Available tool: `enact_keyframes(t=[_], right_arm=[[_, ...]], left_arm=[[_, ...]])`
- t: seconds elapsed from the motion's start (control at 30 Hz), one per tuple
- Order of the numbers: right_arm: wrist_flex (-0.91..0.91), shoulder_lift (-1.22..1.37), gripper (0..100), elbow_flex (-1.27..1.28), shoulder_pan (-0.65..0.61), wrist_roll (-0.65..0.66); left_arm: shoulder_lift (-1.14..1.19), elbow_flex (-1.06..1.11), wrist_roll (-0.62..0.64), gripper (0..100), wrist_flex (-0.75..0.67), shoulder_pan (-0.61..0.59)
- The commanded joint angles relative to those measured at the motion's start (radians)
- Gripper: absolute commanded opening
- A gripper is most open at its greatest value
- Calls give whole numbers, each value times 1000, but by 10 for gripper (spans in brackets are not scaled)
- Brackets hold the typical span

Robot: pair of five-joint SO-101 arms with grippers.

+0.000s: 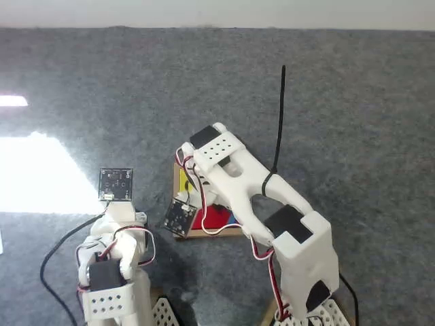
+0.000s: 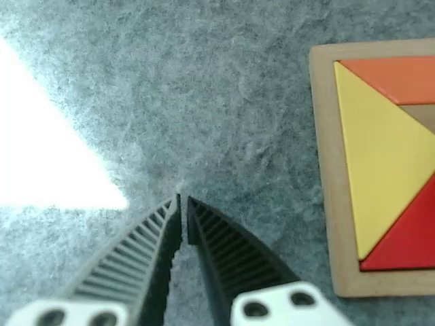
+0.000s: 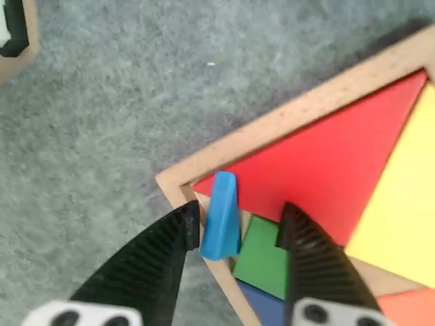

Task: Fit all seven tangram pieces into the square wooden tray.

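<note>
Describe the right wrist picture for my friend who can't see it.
Open black fingers straddle a light blue piece tilted on edge at the corner of the wooden tray. A red triangle, a green piece and a yellow piece lie flat in the tray.

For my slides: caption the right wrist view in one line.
Open right gripper straddles a tilted blue piece at a corner of the wooden tray.
</note>
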Motion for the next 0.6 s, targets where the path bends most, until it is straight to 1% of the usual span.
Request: enact_keyframes(t=[0.0,0.1,0.27,0.33,0.47,0.53,0.57], right_arm=[[-12,-24,231,-72,25,-43],[-12,-59,231,-133,59,-164],[-8,-125,231,-155,113,-282],[-8,-154,231,-155,136,-351],[-8,-246,230,-155,183,-546],[-12,-317,230,-155,202,-698],[-19,-355,230,-155,209,-801]], left_arm=[[-18,-13,2,14,3,-9],[-18,-13,2,14,3,-9],[-18,-13,2,14,3,-9],[-18,-13,2,14,3,-9],[-18,-13,2,14,3,-9],[-18,-13,2,14,3,-9],[-18,-13,2,14,3,-9]])
